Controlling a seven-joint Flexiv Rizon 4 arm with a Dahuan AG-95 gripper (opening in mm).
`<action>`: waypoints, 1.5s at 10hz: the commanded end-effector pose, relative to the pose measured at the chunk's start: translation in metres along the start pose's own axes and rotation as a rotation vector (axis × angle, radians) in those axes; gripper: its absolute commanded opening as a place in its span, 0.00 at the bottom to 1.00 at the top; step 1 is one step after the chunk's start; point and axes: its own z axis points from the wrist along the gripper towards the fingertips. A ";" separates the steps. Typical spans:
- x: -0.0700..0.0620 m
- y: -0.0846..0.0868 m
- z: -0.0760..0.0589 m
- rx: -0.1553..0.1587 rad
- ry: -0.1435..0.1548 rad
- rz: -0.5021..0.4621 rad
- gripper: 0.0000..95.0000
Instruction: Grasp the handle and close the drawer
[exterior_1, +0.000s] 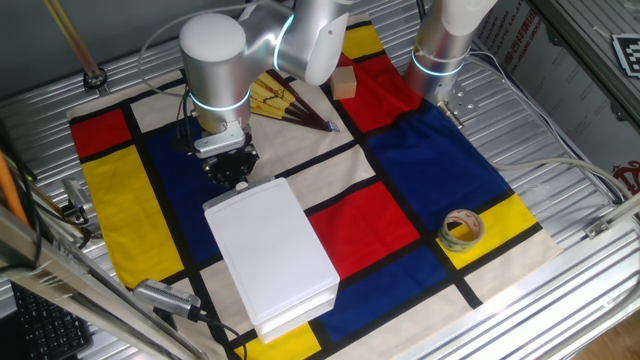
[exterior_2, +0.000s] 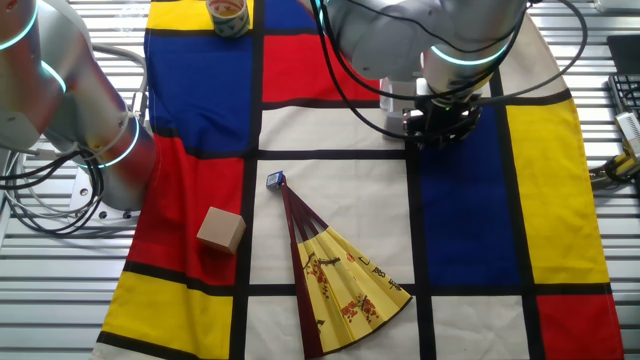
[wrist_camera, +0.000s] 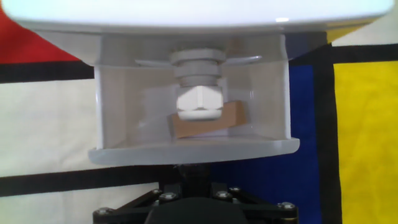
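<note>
"Where's the shallow white plastic drawer (wrist_camera: 193, 149)?"

"Open, just ahead of the black two-finger hand (exterior_1: 228, 168). The handle is hidden, and I can't tell if the fingers are clenched. Centre first, grip gently, push straight."

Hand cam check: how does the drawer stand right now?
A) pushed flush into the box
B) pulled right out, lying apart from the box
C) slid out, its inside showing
C: in the hand view the drawer juts out from under the box, and its open tray shows a tan wooden piece inside.
</note>
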 end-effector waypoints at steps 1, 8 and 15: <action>-0.002 0.001 -0.001 -0.002 -0.005 -0.001 0.00; -0.009 0.003 -0.001 -0.003 -0.016 -0.006 0.00; -0.016 0.004 -0.002 -0.001 -0.031 -0.009 0.00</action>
